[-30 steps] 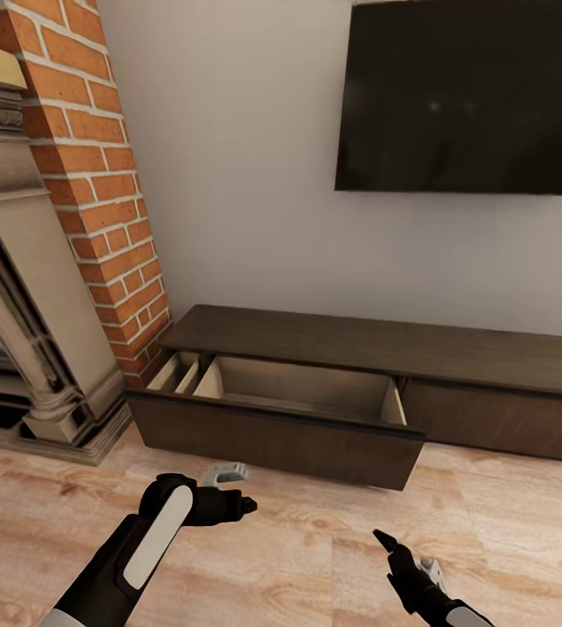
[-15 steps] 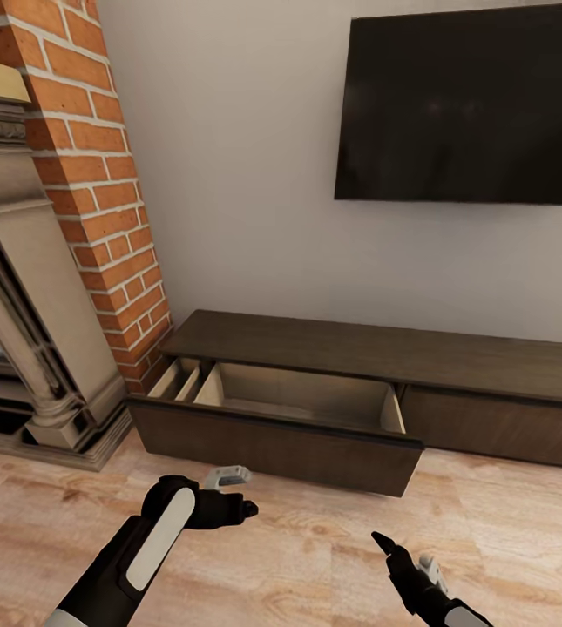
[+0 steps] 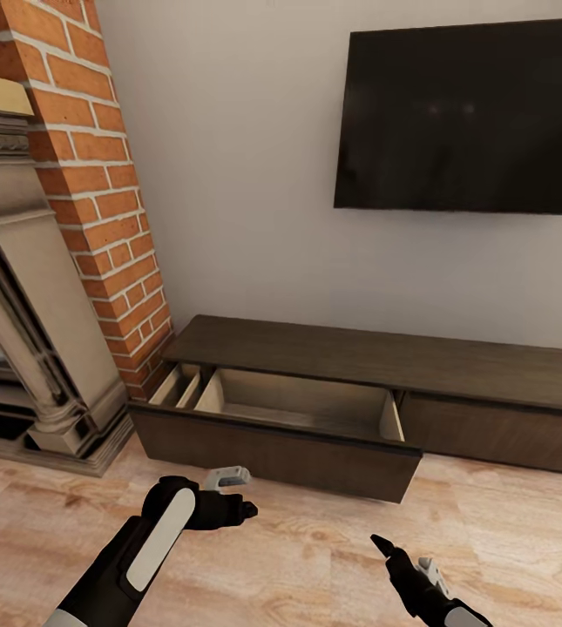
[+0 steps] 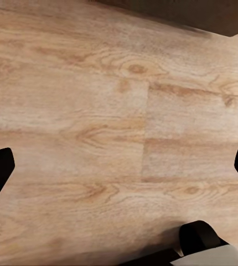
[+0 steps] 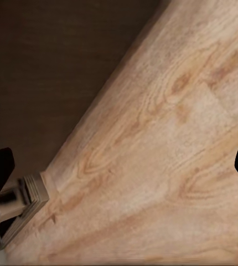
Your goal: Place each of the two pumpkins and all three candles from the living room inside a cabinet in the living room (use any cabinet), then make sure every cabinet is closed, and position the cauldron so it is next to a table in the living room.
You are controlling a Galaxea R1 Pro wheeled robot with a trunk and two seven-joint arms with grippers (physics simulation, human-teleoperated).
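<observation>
Dark wooden cabinet (image 3: 385, 383) ahead of our left gripper (image 3: 228, 509) and right gripper (image 3: 383, 549), both spread and carrying nothing, has one drawer (image 3: 272, 435) open and bare, so we judge everything remains.

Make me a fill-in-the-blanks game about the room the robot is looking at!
1. The cabinet has one drawer that is pulled ____.
2. The black TV hangs on the ____ above the cabinet.
3. The fireplace column beside the cabinet is built of red ____.
4. The left gripper and right gripper hang over a floor made of ____.

Missing words: open; wall; bricks; wood
</observation>
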